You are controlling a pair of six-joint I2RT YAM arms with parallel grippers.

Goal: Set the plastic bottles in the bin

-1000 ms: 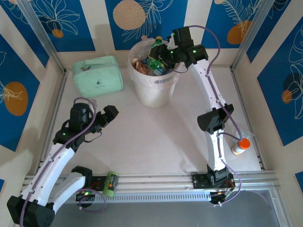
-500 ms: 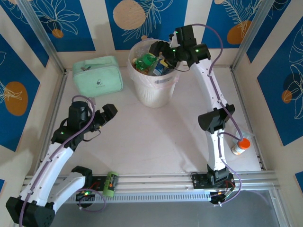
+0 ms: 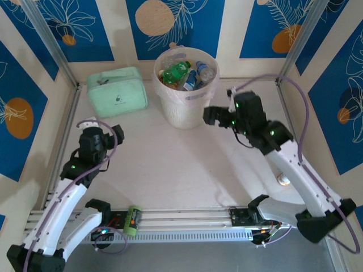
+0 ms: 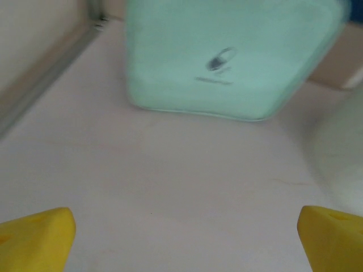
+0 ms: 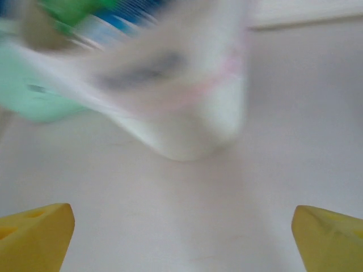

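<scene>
The bin [image 3: 187, 105] stands at the back centre, holding several plastic bottles, among them a green one [image 3: 174, 72] and a blue-labelled one [image 3: 193, 80]. My right gripper [image 3: 212, 117] hangs open and empty just right of the bin's front; in its wrist view the blurred bin [image 5: 193, 107] lies ahead of the gripper [image 5: 181, 243]. One more bottle [image 3: 282, 181] peeks out from under the right arm at the table's right edge. My left gripper [image 3: 106, 132] is open and empty, high over the table [image 4: 170, 187], facing the mint-green pouch [image 4: 227, 56].
The mint-green pouch [image 3: 116, 90] lies at the back left, beside the bin. A green bottle-like object [image 3: 132, 219] rests on the near rail by the left arm's base. Metal rails and walls border the table on all sides.
The right gripper opened over the bin, left a green bottle in it, then swung down and back to the bin's right front. The left arm turned clearly toward the pouch.
</scene>
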